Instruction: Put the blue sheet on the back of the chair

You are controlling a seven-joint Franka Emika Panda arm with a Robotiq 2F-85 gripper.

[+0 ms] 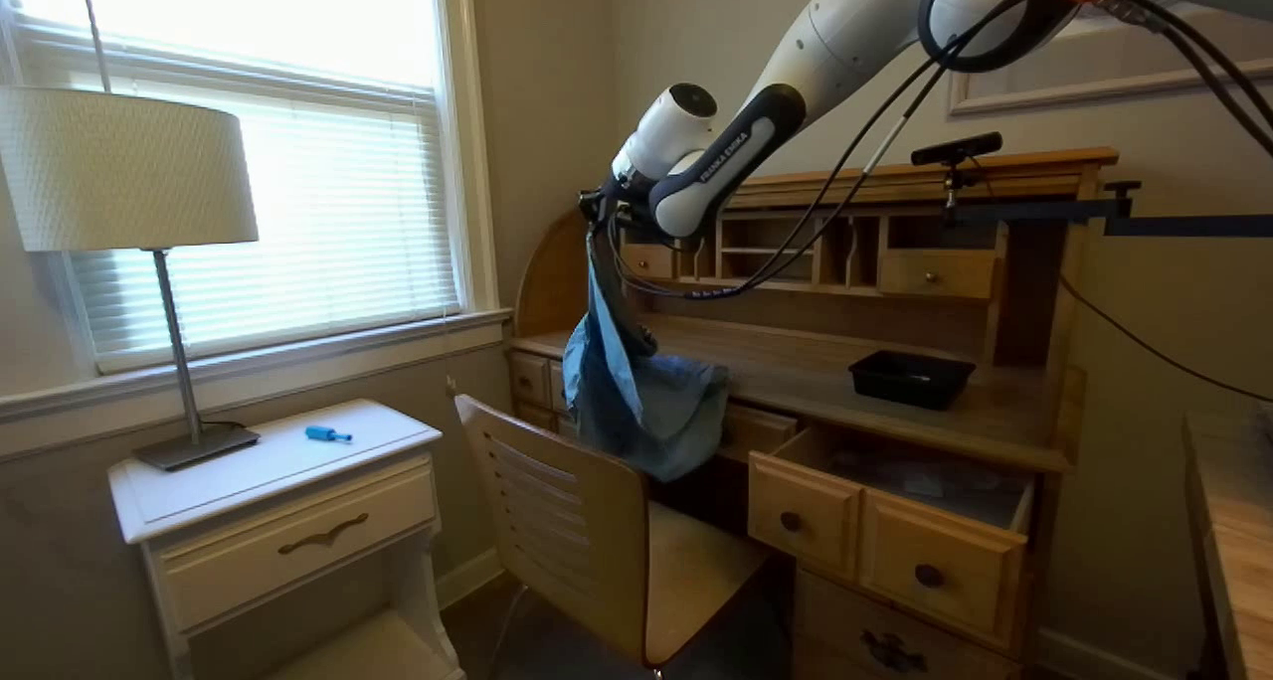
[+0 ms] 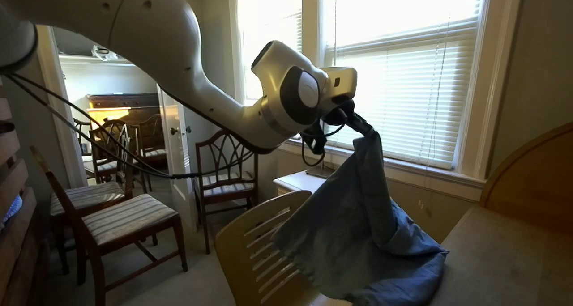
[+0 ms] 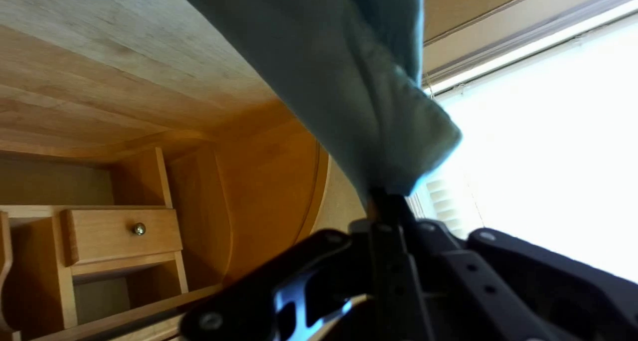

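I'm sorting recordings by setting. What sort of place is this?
Most likely a private home, perhaps a study or bedroom: there is a roll-top desk with pigeonholes, and a white nightstand with a table lamp on it.

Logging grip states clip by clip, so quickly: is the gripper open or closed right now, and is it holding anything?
Gripper: closed, holding the blue sheet near its top, with the rest hanging below.
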